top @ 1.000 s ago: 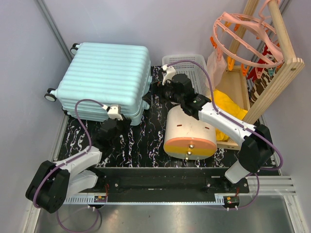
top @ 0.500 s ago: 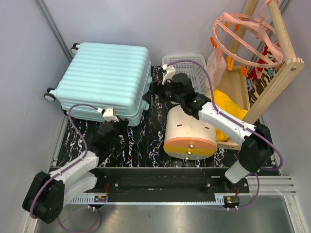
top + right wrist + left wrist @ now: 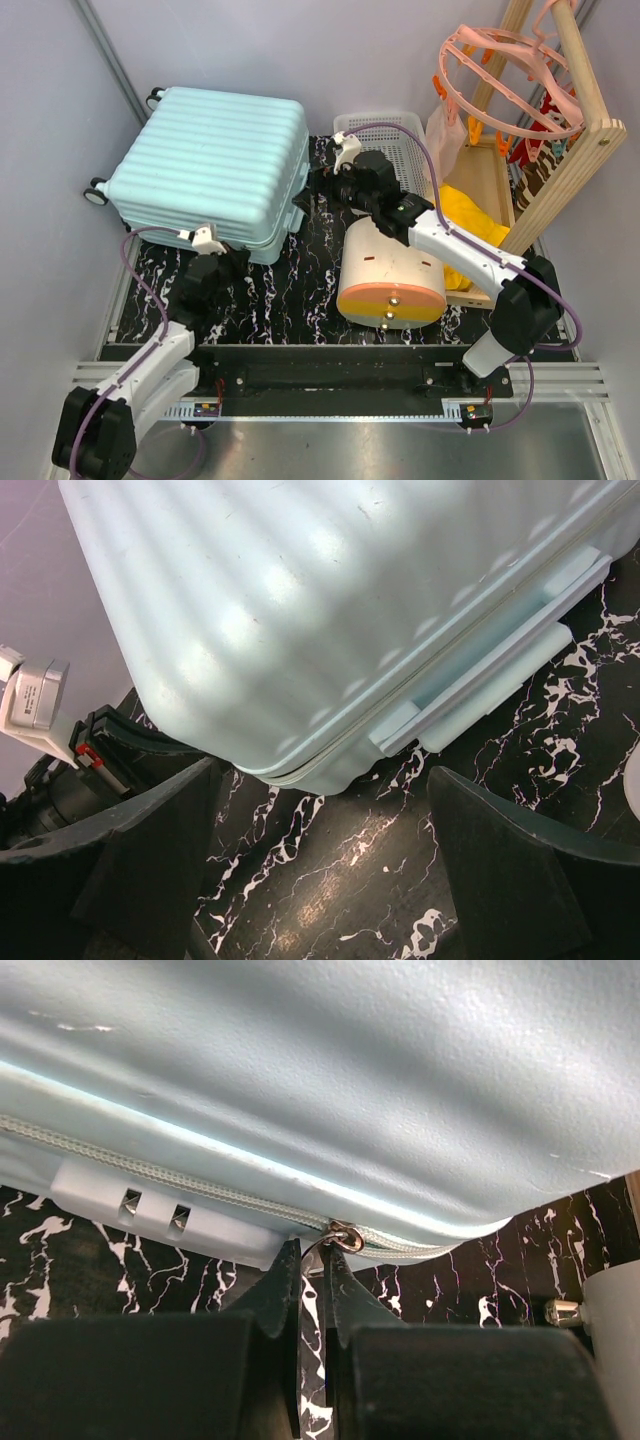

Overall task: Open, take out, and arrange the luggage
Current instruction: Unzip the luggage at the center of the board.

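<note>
Pinches the zipper pull (image 3: 345, 1237) with the left gripper (image 3: 312, 1260), fingers pressed together, at lower centre of the left wrist view, right at the zip seam of the luggage (image 3: 350, 1080). Holds the right gripper (image 3: 325, 775) spread wide, beside the case near the side handle (image 3: 495, 685). Shows, from above, the luggage lying flat at upper left on the black marbled mat (image 3: 300, 290), with a cream cylinder (image 3: 392, 272) at centre right and a white basket (image 3: 380, 118) behind it.
</note>
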`<state>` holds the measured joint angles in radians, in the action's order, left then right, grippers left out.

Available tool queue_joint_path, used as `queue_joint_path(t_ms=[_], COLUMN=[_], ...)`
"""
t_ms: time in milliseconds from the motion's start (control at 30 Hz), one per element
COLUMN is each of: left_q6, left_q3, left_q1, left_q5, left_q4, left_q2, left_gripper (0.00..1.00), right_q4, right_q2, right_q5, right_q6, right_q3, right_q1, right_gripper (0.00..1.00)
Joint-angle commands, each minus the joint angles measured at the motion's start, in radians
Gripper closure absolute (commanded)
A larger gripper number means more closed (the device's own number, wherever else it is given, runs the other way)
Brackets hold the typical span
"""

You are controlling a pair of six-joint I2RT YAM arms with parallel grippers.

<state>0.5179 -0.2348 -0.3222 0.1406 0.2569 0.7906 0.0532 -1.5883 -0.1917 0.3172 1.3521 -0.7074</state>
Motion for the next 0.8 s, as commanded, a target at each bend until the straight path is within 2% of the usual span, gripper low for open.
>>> queue_joint_path(t_ms=[0,233,433,600,767], left_q6=[0.002,-0.004,-0.007,-0.013,-0.006], left_q3=[-0.008,-0.017,-0.023,-0.043,-0.041], left_q1=[0.064,0.077,0.081,0.081,0.081], left_q5=[0.090,0.073,0.056,0.030,0.011], left_q4=[0.058,0.022,0.016,0.005,0.018], left_q2=[-0.056,-0.086,-0.102,-0.100,-0.093], left_gripper=[1.00,1.00,1.00,1.00,1.00], right_q4=[0.000,0.059,0.160,0.180,0.206], right_q2=[-0.021,-0.127,-0.281,-0.369,-0.478], right_q5=[0.037,0.061,0.124,0.210,0.209], right_q6=[-0.018,0.040,0.074,0.108,0.148], right_q3=[0.045,0.111,0.240,0.281,0.378], right_q1=[-0.007,0.006,0.006,0.006,0.008], right_gripper=[0.06,0.10,0.16,0.20,0.23])
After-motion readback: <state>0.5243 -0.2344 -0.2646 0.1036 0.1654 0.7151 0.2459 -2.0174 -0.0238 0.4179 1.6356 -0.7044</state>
